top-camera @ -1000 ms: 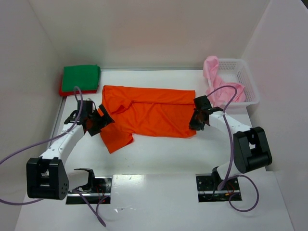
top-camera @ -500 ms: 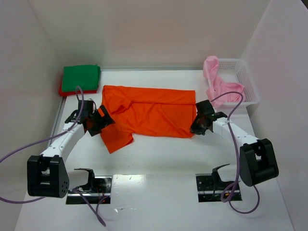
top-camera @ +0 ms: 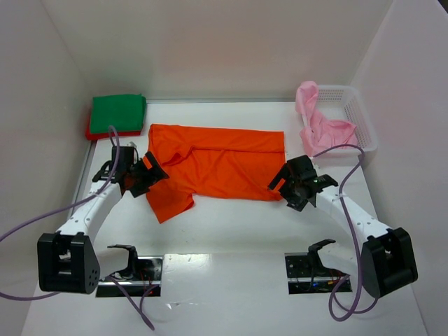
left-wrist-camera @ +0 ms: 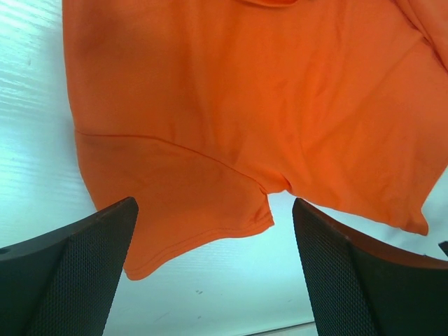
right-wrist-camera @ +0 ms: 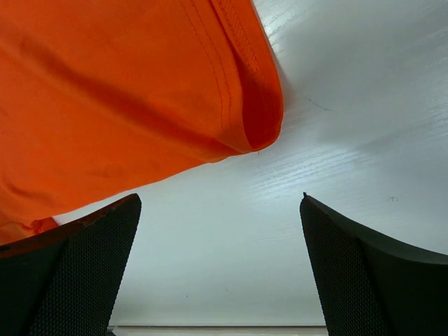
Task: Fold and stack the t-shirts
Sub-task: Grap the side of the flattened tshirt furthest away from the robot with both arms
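while left gripper (top-camera: 148, 176) and right gripper (top-camera: 283, 187) gape empty, the orange t-shirt (top-camera: 217, 164) lies between them.

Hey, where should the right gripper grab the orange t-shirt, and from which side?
Take the orange t-shirt by its near right hem corner, coming in low from the right. The stitched edge lies flat on the table, and the open right gripper sits just beside it.
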{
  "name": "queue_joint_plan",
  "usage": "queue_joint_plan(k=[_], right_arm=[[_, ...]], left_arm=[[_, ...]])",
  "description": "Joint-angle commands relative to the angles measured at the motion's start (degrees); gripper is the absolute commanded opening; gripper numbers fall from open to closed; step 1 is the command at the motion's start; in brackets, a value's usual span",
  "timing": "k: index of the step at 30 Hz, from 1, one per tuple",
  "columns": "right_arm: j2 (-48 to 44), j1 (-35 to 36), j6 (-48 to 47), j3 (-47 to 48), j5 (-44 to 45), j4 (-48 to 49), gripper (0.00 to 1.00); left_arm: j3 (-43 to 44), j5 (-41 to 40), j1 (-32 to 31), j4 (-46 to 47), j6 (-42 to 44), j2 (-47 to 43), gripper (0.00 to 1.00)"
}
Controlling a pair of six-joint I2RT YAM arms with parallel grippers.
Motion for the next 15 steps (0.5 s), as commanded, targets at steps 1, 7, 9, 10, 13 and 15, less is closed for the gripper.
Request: queue_joint_plan(k=[1, 7, 9, 10, 13, 15], right_arm=[[1.9, 0.4, -0.1, 0.5, 3.3, 3.2, 1.0], [6.2, 0.4, 1.3, 0.0, 6.8, 2.0, 0.82], [6.2, 0.4, 1.4, 0.0, 8.0, 2.0, 0.73], [6.8, 0.4, 2.1, 0.0, 8.6, 2.0, 0.67], [7.4, 0.4, 2.1, 0.0, 9.5, 2.0, 0.64], [9.2, 0.4, 2.1, 0.0, 9.5, 2.5, 0.57]], left_arm=[[-2.5, 2.5, 0.0, 0.5, -2.7, -4.3, 0.99], [-3.6, 1.4, 0.0, 0.5, -3.7, -6.2, 0.99], [-3.6, 1.4, 0.0, -0.1, -3.7, -6.8, 0.99], [-3.6, 0.9, 0.0, -0.1, -3.7, -6.8, 0.99], [-3.1, 0.3, 0.0, -0.7, -3.7, -6.8, 0.99], [-3.1, 0.3, 0.0, -0.7, -3.7, -6.8, 0.99]])
